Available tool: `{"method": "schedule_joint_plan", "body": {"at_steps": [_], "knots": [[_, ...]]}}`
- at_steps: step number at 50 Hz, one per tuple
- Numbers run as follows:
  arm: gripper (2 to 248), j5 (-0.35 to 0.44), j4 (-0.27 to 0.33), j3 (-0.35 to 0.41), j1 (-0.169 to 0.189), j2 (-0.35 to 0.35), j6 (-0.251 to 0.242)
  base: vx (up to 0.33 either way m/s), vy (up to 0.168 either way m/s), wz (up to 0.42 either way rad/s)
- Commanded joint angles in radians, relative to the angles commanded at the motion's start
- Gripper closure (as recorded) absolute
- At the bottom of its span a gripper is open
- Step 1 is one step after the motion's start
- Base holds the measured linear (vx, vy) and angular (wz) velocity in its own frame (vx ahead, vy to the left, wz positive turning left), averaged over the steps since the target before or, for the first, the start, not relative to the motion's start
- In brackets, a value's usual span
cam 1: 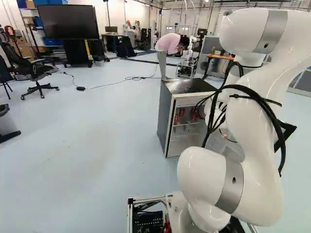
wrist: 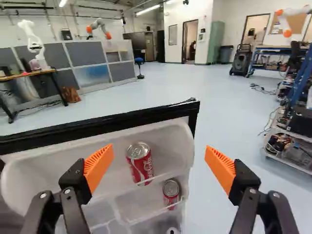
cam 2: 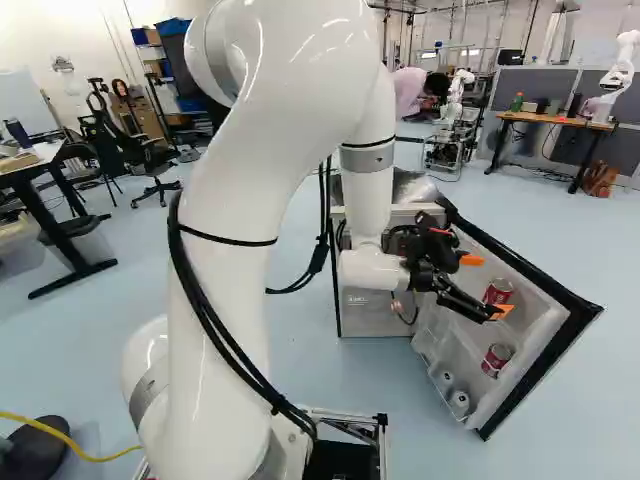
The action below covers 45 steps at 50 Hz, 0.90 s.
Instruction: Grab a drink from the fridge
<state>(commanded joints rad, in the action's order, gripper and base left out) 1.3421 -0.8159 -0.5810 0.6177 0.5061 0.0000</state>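
Wrist view: gripper (wrist: 158, 155) stood with pads (wrist: 99, 165) well apart, clamped on nothing. Upper red soda can (wrist: 140, 165) sat in the door shelf (wrist: 168, 134) ahead. Judged as approach; it wanted centring between pads, clearance over the shelf, then an even squeeze.

Fridge (cam 1: 165, 121) stood on pale blue floor (cam 1: 97, 145). Fridge door (cam 2: 548, 345) hung open, pale inner side fitted with racks. Upper rack (wrist: 170, 139) carried upper red can (wrist: 141, 165), lid up. Lower red can (wrist: 171, 194) sat in rack below, lid up. Two pale round tops (cam 2: 459, 402) noted lower in fridge door; contents unclear. Red items (cam 1: 182, 112) noted on shelf inside fridge, too small to identify. Left base view: office chair (cam 1: 34, 70) and dark cable (cam 1: 112, 84) on floor left of fridge.
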Motion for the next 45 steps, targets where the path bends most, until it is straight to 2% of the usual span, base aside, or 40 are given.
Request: {"method": "schedule_joint_plan", "body": {"at_steps": [32,45], "knots": [[3,0.000,0.337,0.203,-0.040,-0.143,0.000,0.000,0.000,0.000],[3,0.000,0.473,0.257,-0.068,-0.184,0.000,0.000,0.000,0.000]]}}
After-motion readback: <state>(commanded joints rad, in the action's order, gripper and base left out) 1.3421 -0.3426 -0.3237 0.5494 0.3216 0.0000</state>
